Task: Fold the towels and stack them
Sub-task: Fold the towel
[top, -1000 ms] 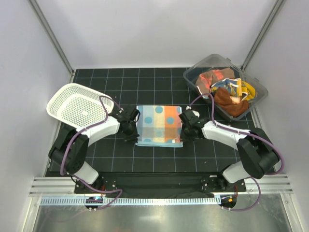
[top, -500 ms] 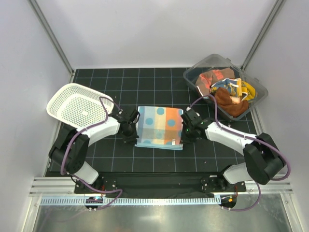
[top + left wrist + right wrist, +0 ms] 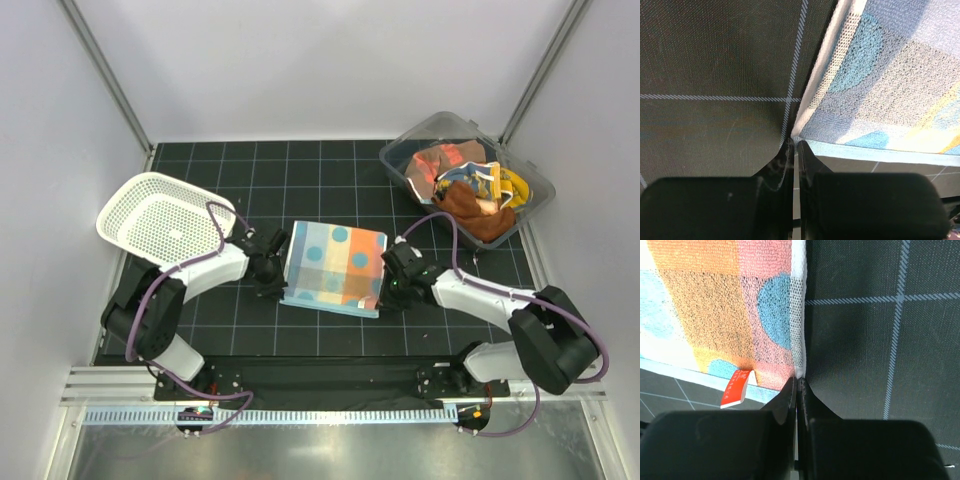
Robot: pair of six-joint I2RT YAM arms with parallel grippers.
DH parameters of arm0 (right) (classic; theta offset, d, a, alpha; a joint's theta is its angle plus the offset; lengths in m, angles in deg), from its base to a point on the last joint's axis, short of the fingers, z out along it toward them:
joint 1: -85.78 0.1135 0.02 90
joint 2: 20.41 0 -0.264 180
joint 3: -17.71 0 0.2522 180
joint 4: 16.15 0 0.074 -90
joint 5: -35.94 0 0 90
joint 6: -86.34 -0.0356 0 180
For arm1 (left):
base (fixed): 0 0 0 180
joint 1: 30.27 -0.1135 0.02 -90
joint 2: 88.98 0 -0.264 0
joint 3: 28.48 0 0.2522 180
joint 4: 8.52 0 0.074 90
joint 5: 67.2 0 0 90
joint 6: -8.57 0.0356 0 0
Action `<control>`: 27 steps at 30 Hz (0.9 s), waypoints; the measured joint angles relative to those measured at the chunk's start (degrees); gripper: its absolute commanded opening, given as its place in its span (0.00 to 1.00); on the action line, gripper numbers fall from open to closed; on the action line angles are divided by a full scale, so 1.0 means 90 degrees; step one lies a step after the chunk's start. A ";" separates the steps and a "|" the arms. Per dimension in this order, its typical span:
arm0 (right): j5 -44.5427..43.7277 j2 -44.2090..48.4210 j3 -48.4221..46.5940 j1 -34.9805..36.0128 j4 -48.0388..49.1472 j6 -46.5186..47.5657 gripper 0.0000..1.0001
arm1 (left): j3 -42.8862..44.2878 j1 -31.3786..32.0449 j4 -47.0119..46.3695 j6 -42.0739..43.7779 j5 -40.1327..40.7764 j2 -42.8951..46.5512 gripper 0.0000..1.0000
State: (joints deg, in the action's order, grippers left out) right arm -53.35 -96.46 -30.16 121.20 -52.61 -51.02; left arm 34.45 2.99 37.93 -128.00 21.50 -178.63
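Top external view: the spotted towel [image 3: 333, 268] lies in the middle of the black mat [image 3: 200, 160], a little turned, directly between the two arms. The left gripper [image 3: 272, 270] pinches its left edge and the right gripper [image 3: 393, 278] its right edge, both clenched on the cloth close to the near corners. The held line therefore runs left to right, and I judge that a fold must travel from near to far. The other towels [image 3: 468, 185] wait in the clear bin [image 3: 395, 165], far right.
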 measured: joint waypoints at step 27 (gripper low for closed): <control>0.0736 -0.2064 -0.3912 -0.1770 -0.0981 0.4034 0.59 | 0.5430 -0.1209 0.0692 0.3944 -0.1282 -0.2608 0.61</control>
State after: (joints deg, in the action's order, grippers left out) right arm -46.73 -115.04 -65.38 105.27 -61.44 -14.71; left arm 83.32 -7.89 44.16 -92.50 9.95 -202.11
